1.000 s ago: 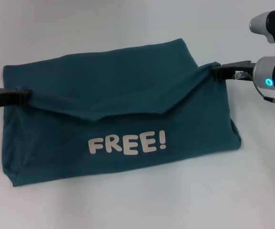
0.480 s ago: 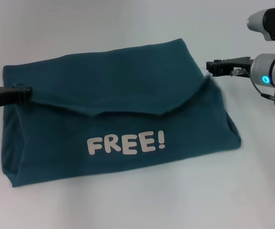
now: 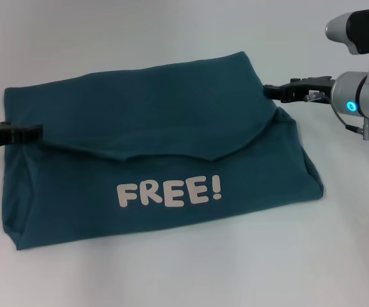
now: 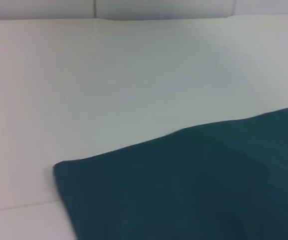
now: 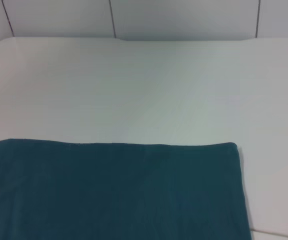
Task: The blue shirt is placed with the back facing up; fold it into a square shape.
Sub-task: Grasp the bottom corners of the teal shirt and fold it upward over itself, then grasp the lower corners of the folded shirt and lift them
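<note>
The blue shirt [image 3: 152,128] lies on the white table [image 3: 171,275], folded to a wide band. A flap is folded toward me over the middle, and white "FREE!" lettering [image 3: 170,192] faces up on the near part. My left gripper [image 3: 38,132] is at the flap's left end, low over the cloth, and looks open with no cloth drawn up into it. My right gripper [image 3: 267,91] hovers just off the shirt's far right corner, open and empty. The shirt also shows in the left wrist view [image 4: 193,190] and in the right wrist view [image 5: 109,190].
The white table surrounds the shirt on all sides. A tiled wall [image 5: 134,17] stands beyond the table's far edge. My right arm's grey wrist with a blue light [image 3: 363,102] is at the right edge.
My right gripper has let go of the flap's right end and moved a little toward the far corner. The flap has settled flat. My left gripper has eased off the flap's left end.
</note>
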